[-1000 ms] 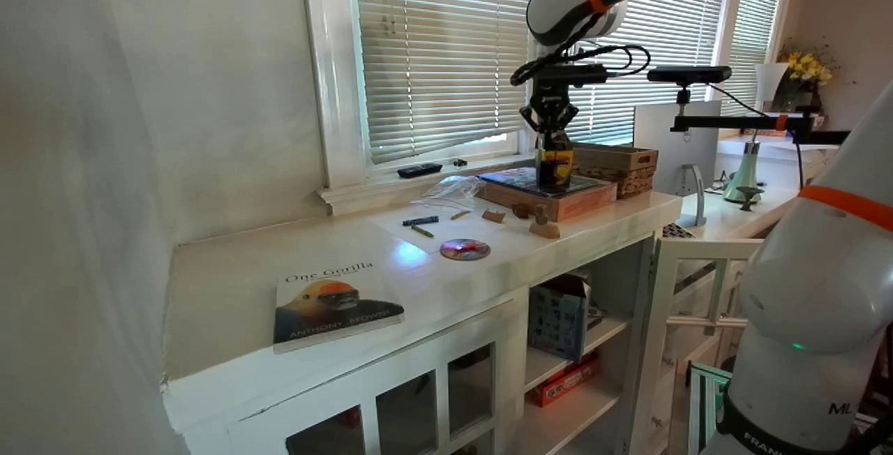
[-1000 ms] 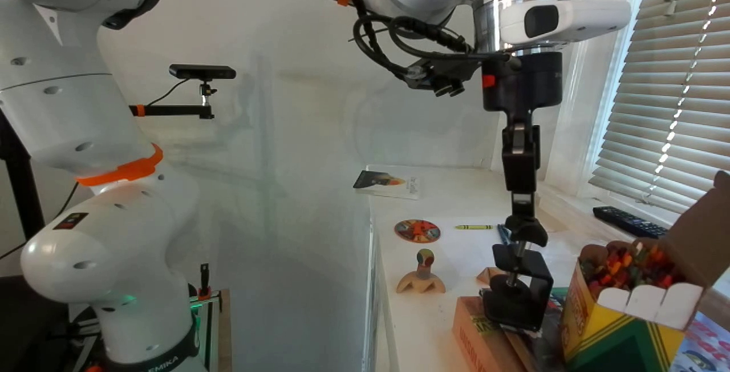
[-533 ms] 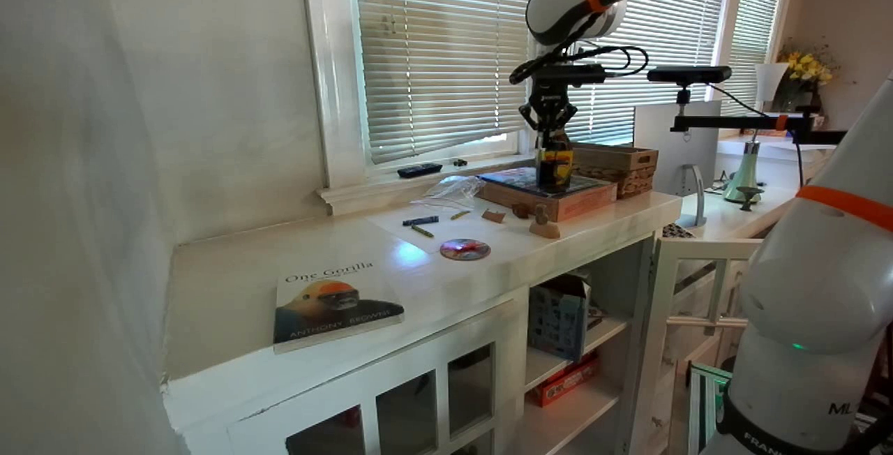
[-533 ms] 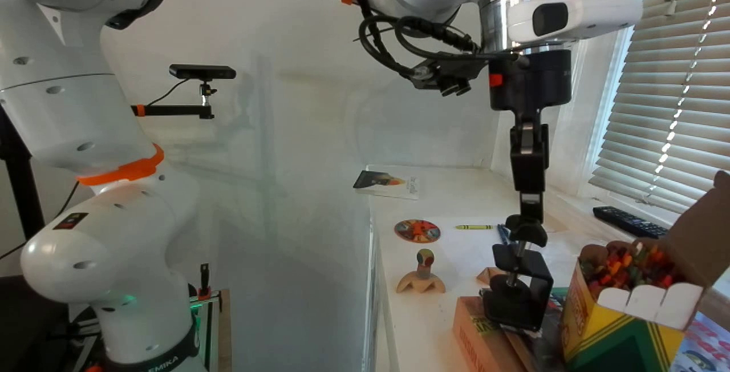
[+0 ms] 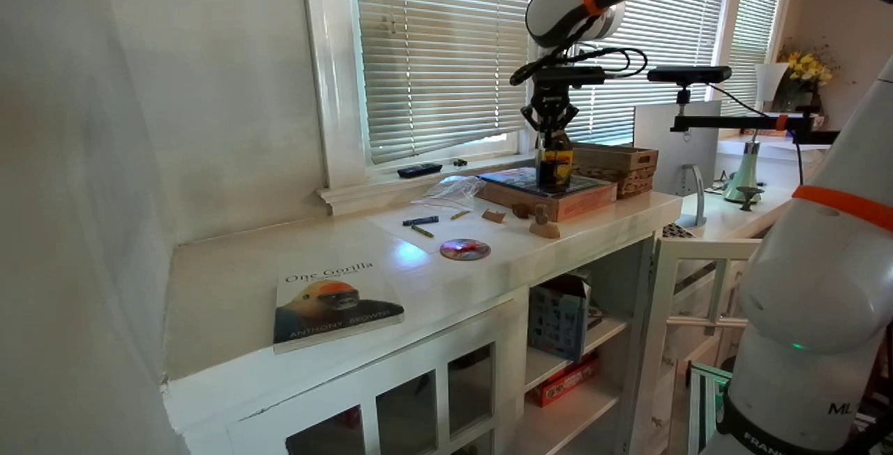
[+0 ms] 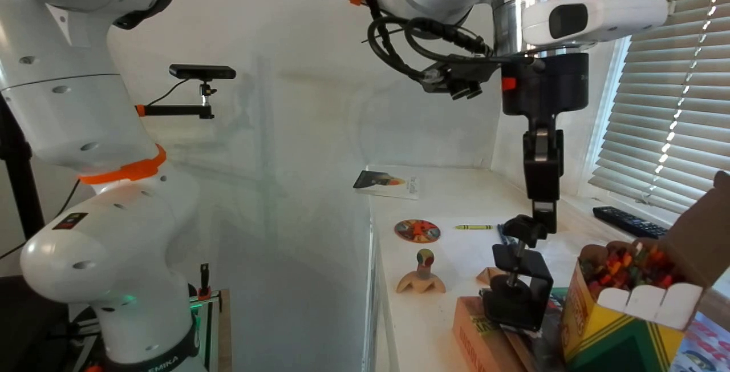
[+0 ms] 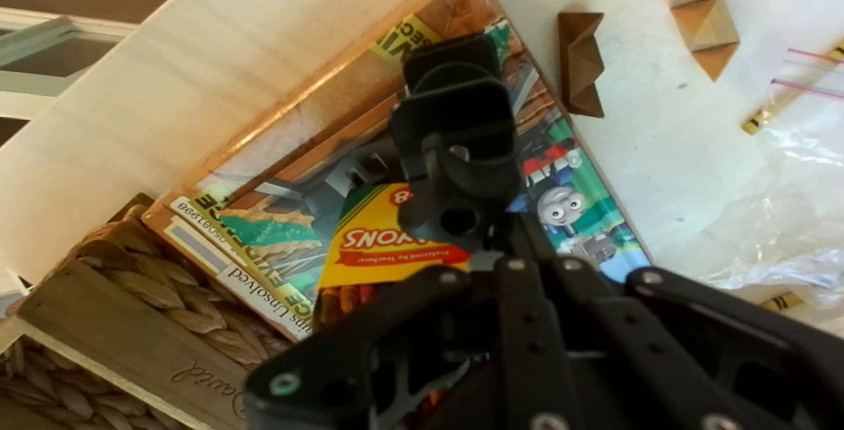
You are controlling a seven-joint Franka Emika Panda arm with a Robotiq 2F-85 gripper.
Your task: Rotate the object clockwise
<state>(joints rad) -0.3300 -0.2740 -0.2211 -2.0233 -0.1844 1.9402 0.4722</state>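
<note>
The object is a small black clamp (image 6: 518, 295) standing upright on a flat box. Its screw knob (image 6: 522, 229) is on top. In the wrist view the clamp (image 7: 455, 110) fills the middle, with its knob (image 7: 455, 215) nearest the camera. My gripper (image 6: 544, 218) points straight down with its fingertips at the right side of the knob, close against it; I cannot tell if they touch. In the wrist view the fingers (image 7: 527, 235) lie together, beside the knob, not around it. In an exterior view the gripper (image 5: 551, 135) is above the dark clamp, which blends with the crayon box.
A yellow-green crayon box (image 6: 633, 326) stands open right beside the clamp. Both are on a flat puzzle box (image 5: 586, 200). A woven basket (image 5: 638, 158) is behind it. A wooden figure (image 6: 423, 275), a round disc (image 6: 417, 231) and crayons (image 6: 473, 227) lie on the white counter.
In an exterior view my gripper has moved right, toward the window, from above the knob to its right side. The knob has turned and now looks different; the clamp body stays put.
</note>
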